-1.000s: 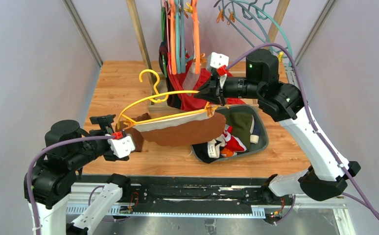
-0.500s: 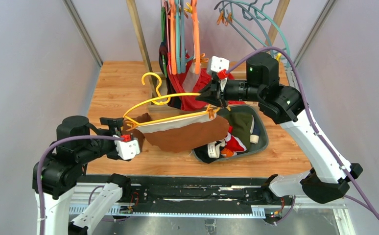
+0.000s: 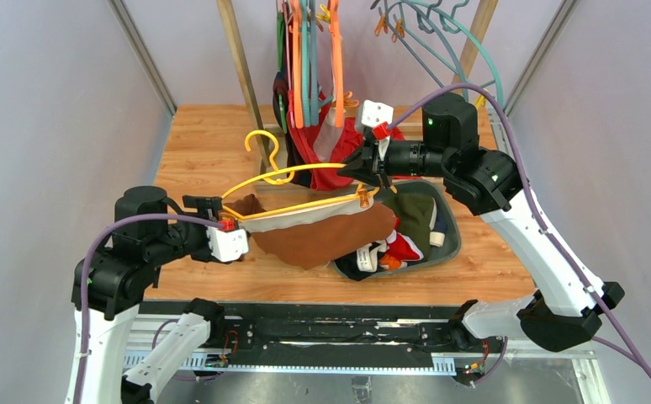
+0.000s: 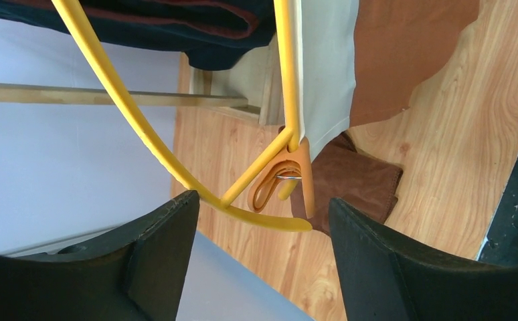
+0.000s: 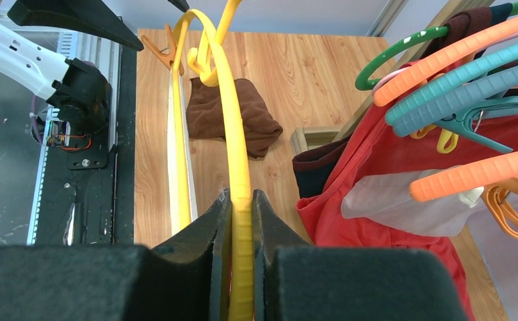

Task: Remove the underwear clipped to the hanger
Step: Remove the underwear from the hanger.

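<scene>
Your right gripper (image 5: 241,200) pinches the smooth yellow plastic hanger (image 5: 233,134); left gripper (image 4: 263,202) stands open at its orange clip (image 4: 301,175), beside soft brown, white-banded briefs (image 3: 322,234).

One yellow hanger (image 5: 239,167), one brown brief (image 3: 322,236), one grey bin (image 3: 457,220), two robot arms (image 3: 141,240) (image 3: 516,210)

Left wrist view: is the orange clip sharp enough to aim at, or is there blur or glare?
Left wrist: the orange clip is sharp and evenly lit, no glare; the left gripper is dark with little detail. Right wrist: the yellow hanger is crisp. Top external: even light, no glare.
</scene>
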